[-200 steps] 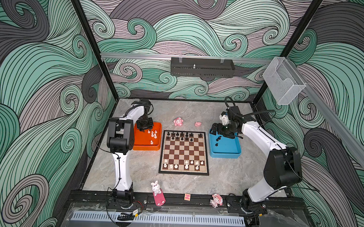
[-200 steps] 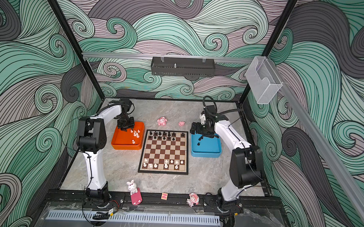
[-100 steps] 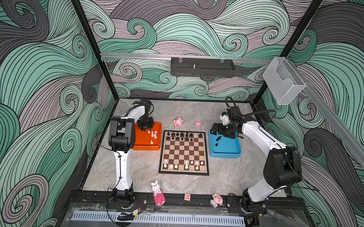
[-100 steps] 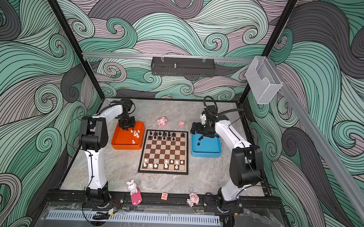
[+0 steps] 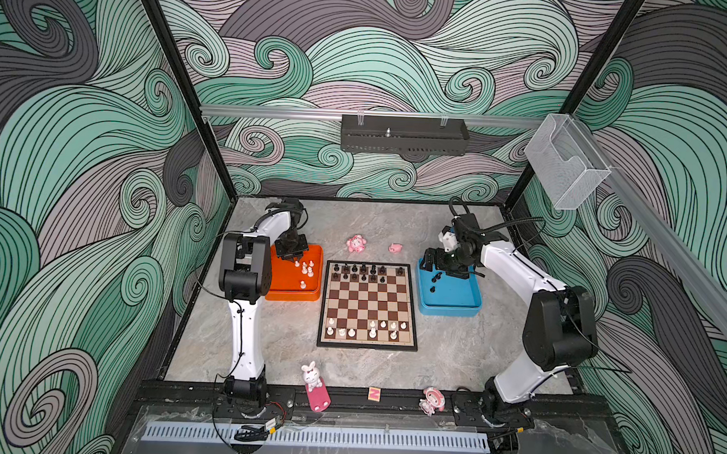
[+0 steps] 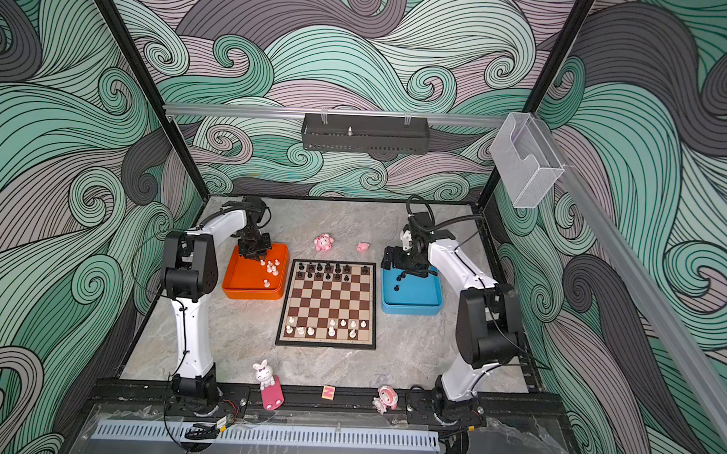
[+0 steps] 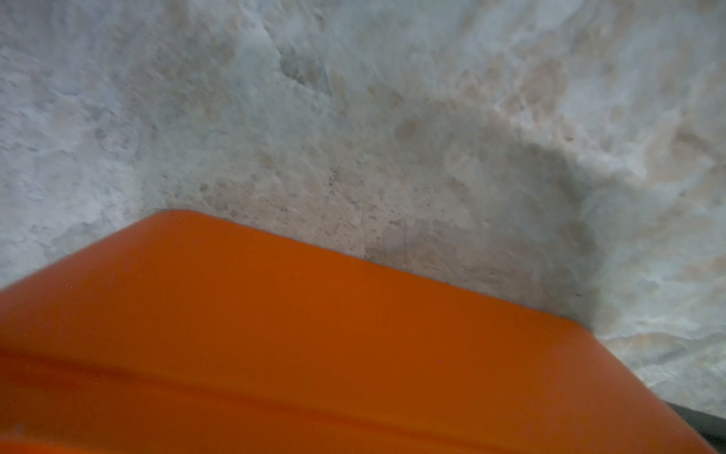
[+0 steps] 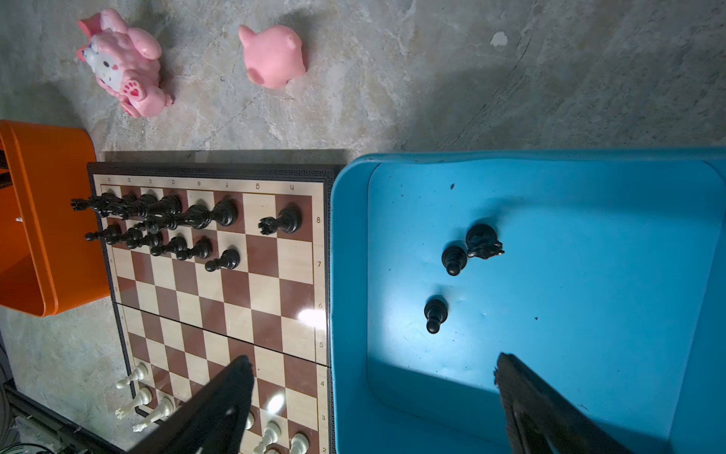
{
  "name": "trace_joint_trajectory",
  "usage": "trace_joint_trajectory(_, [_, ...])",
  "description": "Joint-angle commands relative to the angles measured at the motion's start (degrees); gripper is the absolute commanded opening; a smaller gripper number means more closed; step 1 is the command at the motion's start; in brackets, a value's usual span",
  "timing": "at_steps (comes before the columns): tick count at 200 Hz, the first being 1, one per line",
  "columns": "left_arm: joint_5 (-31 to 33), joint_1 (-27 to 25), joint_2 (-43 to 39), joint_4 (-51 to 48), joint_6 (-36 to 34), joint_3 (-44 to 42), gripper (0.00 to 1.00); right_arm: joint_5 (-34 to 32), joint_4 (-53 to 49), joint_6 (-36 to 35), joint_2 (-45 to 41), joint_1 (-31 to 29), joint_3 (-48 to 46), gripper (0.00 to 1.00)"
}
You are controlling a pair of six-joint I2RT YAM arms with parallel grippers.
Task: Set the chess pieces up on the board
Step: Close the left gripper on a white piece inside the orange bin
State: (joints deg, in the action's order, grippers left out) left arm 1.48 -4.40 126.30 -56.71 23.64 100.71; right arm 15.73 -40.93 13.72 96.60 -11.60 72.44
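Right gripper (image 8: 372, 358) jaws wide apart, empty, above blue tray (image 8: 589, 220) holding two black pawns (image 8: 454, 259), black knight (image 8: 484, 241). Left gripper (image 5: 293, 256) low over orange tray (image 5: 287, 285); jaw state unclear.

The left tool (image 5: 293, 256) points down, jaw gap unreadable; the right tool (image 8: 372, 361) hangs with jaws spread wide.

The board (image 8: 235, 310) is showing rank numbers along its cream border beside the blue tray (image 8: 589, 295) — 8, 7, 6, 5, 4, 3, 2 — and upside-down file letters a to h behind the black pieces (image 8: 173, 220). A small block (image 5: 374, 393) on the front rail (image 5: 347, 399) is displaying an N.
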Motion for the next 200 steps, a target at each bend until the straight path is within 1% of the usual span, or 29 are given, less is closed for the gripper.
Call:
trace_joint_trajectory(1, [0.51, 0.10, 1.06, -0.67, 0.36, 1.61, 0.18, 1.10, -0.03, -0.62, 0.60, 0.35, 0.59, 0.96])
trace_joint_trajectory(50, [0.83, 0.10, 0.86, -0.93, 0.29, 1.27, 0.12, 1.39, -0.03, -0.62, 0.92, 0.52, 0.85, 0.96])
trace_joint_trajectory(94, [1.07, 0.10, 0.28, -1.02, 0.00, 0.31, 0.12, 1.68, -0.03, -0.62, 0.73, 0.51, 0.91, 0.96])
trace_joint_trajectory(144, [1.51, 0.10, -0.79, -1.78, -0.39, -0.22, 0.26, 1.85, -0.04, -0.62, 0.32, 0.53, 0.86, 0.96])
trace_joint_trajectory(200, [-0.21, -0.07, -1.42, -2.41, -0.52, -0.73, 0.26, 2.03, -0.12, -0.63, 0.33, 0.65, 0.89, 0.96])
